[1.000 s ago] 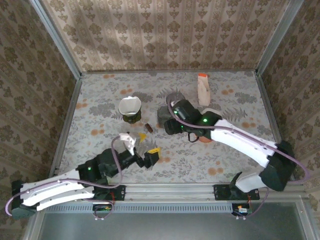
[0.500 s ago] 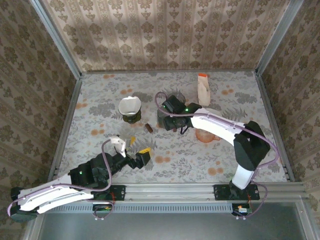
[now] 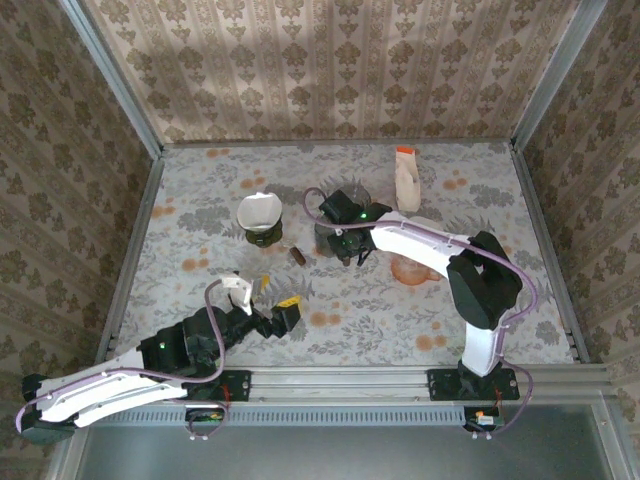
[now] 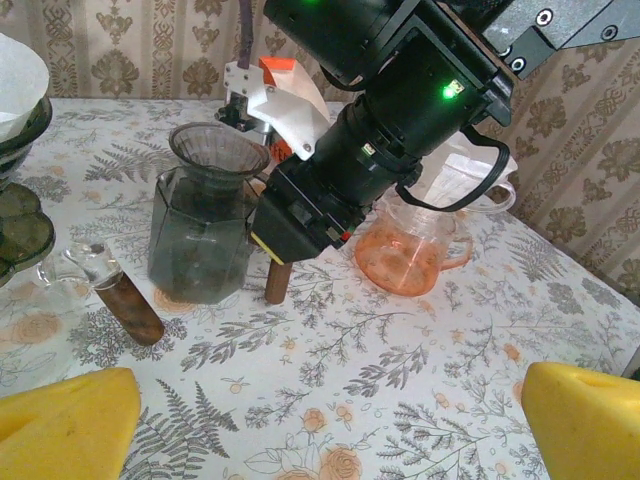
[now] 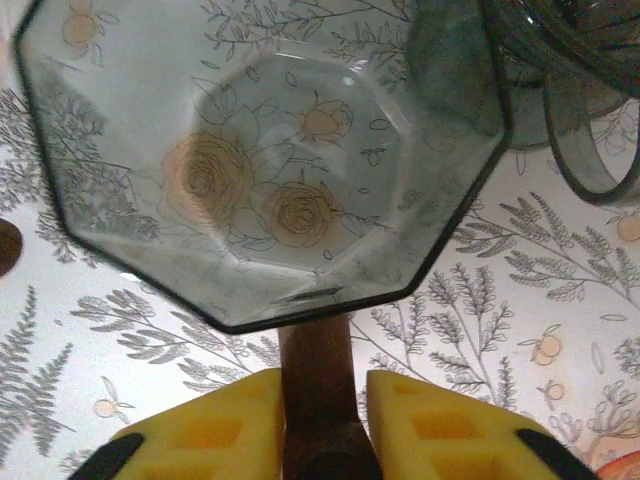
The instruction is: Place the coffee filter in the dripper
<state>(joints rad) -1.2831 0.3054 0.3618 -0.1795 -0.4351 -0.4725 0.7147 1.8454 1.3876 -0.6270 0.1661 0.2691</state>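
Note:
A white paper coffee filter [image 3: 260, 210] sits open in a dark green holder [image 3: 262, 234] at the left middle of the table, and its edge shows in the left wrist view [image 4: 18, 85]. The grey glass jug [image 3: 330, 232] [image 4: 205, 220] [image 5: 270, 150] stands mid-table with a brown wooden handle [image 5: 318, 370] [image 4: 278, 282]. My right gripper [image 3: 345, 252] [image 5: 322, 420] is shut on that handle, yellow pads on either side. My left gripper [image 3: 278, 294] [image 4: 320, 440] hovers open near the front, holding nothing.
An orange glass server [image 3: 412, 268] [image 4: 405, 255] stands right of the jug. A white and orange package [image 3: 405, 180] stands at the back. A second wooden handle [image 3: 296, 256] [image 4: 128, 308] lies left of the jug. Papered walls enclose the table.
My right arm has come down to the grey jug and its jaws have closed on the wooden handle. My left arm drew back slightly, then stayed still and open.

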